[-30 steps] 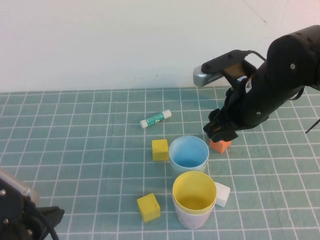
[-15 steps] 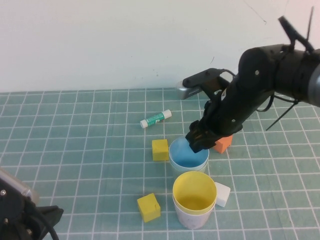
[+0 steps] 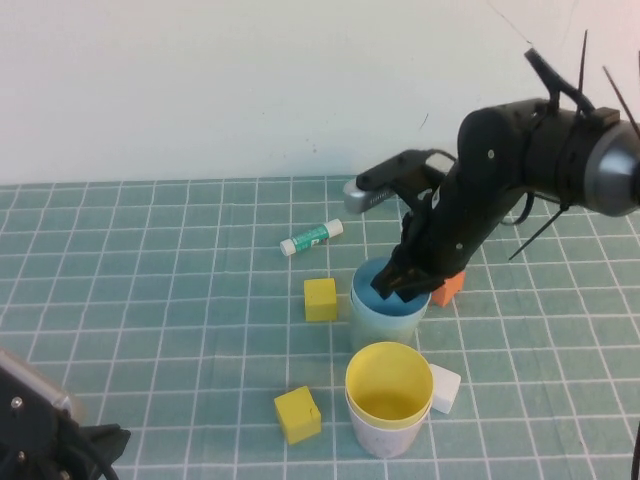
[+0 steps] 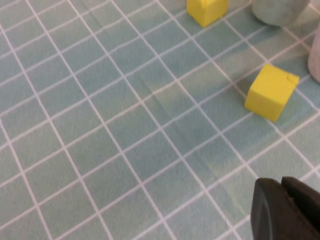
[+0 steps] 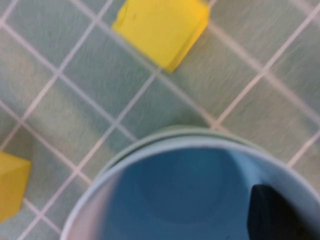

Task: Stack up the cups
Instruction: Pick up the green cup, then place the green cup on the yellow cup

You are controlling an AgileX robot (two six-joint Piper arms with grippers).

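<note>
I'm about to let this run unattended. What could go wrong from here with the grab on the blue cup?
The right gripper pinches only the blue cup's far rim, so it may tilt or slip when lifted. The orange cube and a yellow cube sit close and could get knocked. The left gripper is parked, shut.

We find no text, label, brand, number or sign that can be read anywhere in these views. The one thing that bears printing is the glue stick (image 3: 311,238) lying on the green grid mat (image 3: 150,300): its middle band is green with faint pale marks, too small for us to make out. The cups, the cubes and the pale wall behind the mat carry no lettering that we can see.
</note>
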